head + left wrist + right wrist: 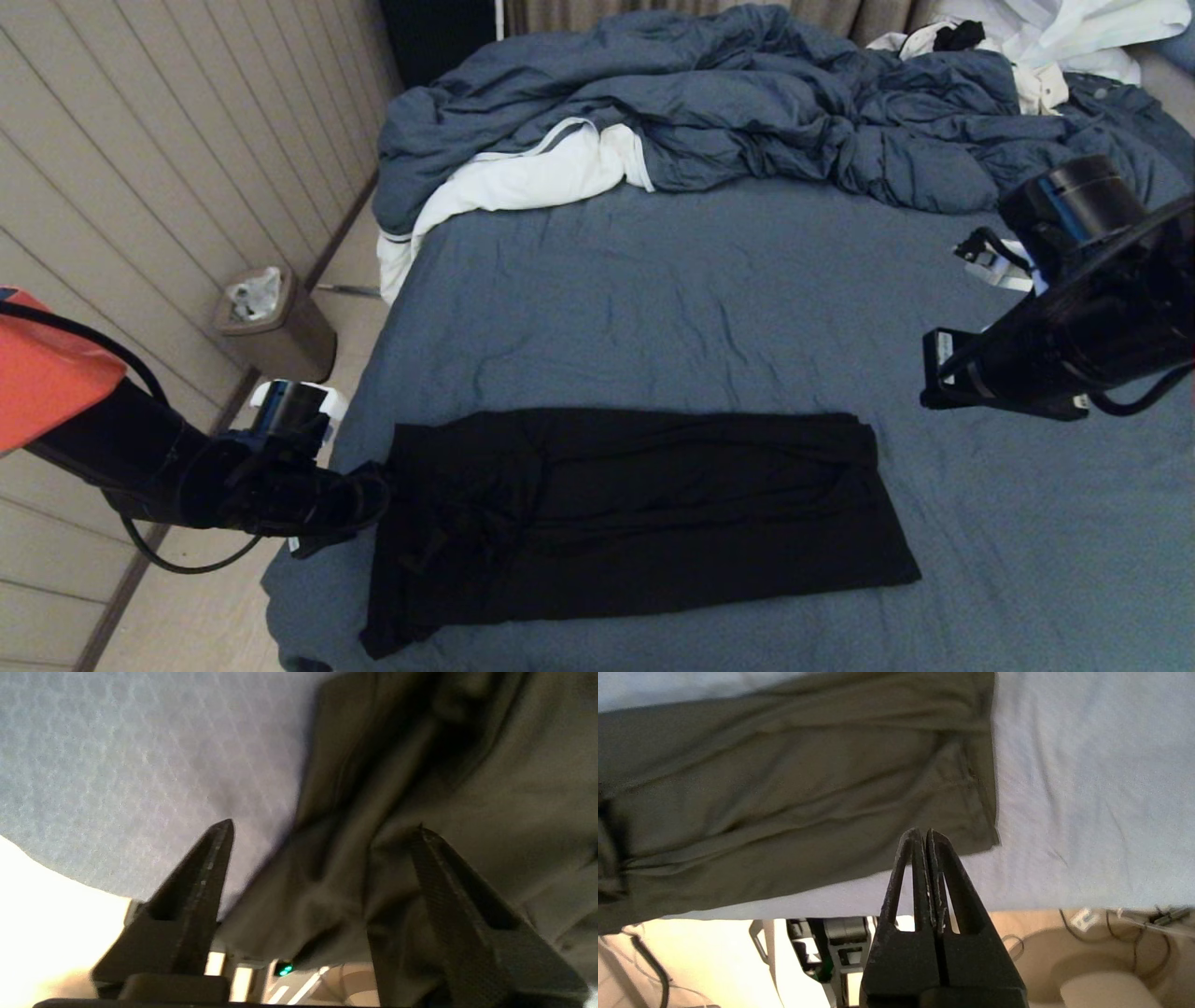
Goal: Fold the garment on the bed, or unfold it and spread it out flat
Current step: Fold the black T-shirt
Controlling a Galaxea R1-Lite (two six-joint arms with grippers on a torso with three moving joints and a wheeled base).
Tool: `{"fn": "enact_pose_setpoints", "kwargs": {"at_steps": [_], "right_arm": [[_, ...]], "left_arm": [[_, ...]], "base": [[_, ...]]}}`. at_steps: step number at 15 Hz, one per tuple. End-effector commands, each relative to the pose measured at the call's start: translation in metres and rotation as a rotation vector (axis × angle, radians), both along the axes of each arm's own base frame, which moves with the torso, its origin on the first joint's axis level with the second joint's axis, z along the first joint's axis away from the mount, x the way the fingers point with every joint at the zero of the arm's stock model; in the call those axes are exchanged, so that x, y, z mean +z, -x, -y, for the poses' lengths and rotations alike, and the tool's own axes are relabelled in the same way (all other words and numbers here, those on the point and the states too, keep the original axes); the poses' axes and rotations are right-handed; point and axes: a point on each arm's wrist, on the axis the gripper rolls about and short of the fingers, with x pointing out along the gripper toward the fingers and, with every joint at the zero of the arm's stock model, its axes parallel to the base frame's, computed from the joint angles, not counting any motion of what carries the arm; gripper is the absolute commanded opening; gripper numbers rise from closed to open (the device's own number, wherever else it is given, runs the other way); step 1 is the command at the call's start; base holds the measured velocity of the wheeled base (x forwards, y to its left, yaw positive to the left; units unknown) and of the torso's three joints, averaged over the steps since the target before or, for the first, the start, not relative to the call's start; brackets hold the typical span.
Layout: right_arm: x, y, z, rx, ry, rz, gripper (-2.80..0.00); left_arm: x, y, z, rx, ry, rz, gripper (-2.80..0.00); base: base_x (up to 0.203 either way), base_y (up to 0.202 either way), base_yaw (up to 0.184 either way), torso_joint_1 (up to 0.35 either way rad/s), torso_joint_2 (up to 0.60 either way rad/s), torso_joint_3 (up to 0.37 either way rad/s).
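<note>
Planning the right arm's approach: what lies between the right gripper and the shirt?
Only bare sheet, in the head view; the right gripper, shut, hangs above the bed beside the shirt.

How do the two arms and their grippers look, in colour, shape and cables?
Both arms are black. The left arm has an orange-red cover near the body and a thin black cable looping around it. The left gripper has two black, tapered, pointed fingers with a textured inner face. The right arm is bulky, with a cylindrical joint and black cables. The right gripper has the same black wedge-shaped fingers.

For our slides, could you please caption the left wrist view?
Open left pincer straddling the black T-shirt's bunched edge on the slate-blue bed sheet.
</note>
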Motion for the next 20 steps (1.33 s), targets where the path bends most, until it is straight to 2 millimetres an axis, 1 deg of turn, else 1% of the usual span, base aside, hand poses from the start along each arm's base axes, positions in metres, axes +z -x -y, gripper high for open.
{"fn": "enact_pose_setpoints", "kwargs": {"at_steps": [1,4,6,9,10,12,15,18,20], "right_arm": [[0.006,-0.001,-0.007,0.027,-0.006,0.021,-2.80],[0.007,-0.004,-0.010,0.039,-0.007,0.029,-2.80],[0.005,-0.007,-0.010,0.040,-0.005,0.020,-2.80],[0.003,-0.009,-0.010,0.039,-0.004,0.013,-2.80],[0.003,-0.008,-0.010,0.039,-0.004,0.013,-2.80],[0.002,-0.007,-0.010,0.041,-0.003,0.010,-2.80],[0.002,-0.005,-0.010,0.042,-0.004,0.008,-2.80],[-0.001,-0.003,-0.010,0.045,-0.007,-0.004,-2.80],[-0.003,-0.004,-0.010,0.057,-0.024,-0.007,-2.80]], "left_arm": [[-0.002,-0.006,0.002,0.013,0.021,-0.005,0.00],[-0.001,-0.008,0.015,0.005,0.045,-0.007,0.00],[0.000,-0.006,0.025,-0.017,0.050,-0.007,0.00],[-0.001,-0.004,0.031,-0.035,0.049,-0.012,0.00],[-0.002,-0.004,0.032,-0.035,0.047,-0.013,-2.80],[-0.007,-0.005,0.033,-0.040,0.043,-0.028,-2.80],[-0.008,-0.003,0.035,-0.045,0.043,-0.030,-2.80],[-0.005,0.002,0.043,-0.073,0.045,-0.026,-2.80],[-0.004,0.008,0.052,-0.086,0.054,-0.033,-2.80]], "base": [[0.000,0.000,0.000,0.000,0.00,0.000],[0.000,0.000,0.000,0.000,0.00,0.000],[0.000,0.000,0.000,0.000,0.00,0.000],[0.000,0.000,0.000,0.000,0.00,0.000],[0.000,0.000,0.000,0.000,0.00,0.000],[0.000,0.000,0.000,0.000,0.00,0.000],[0.000,0.000,0.000,0.000,0.00,0.000],[0.000,0.000,0.000,0.000,0.00,0.000],[0.000,0.000,0.000,0.000,0.00,0.000]]}}
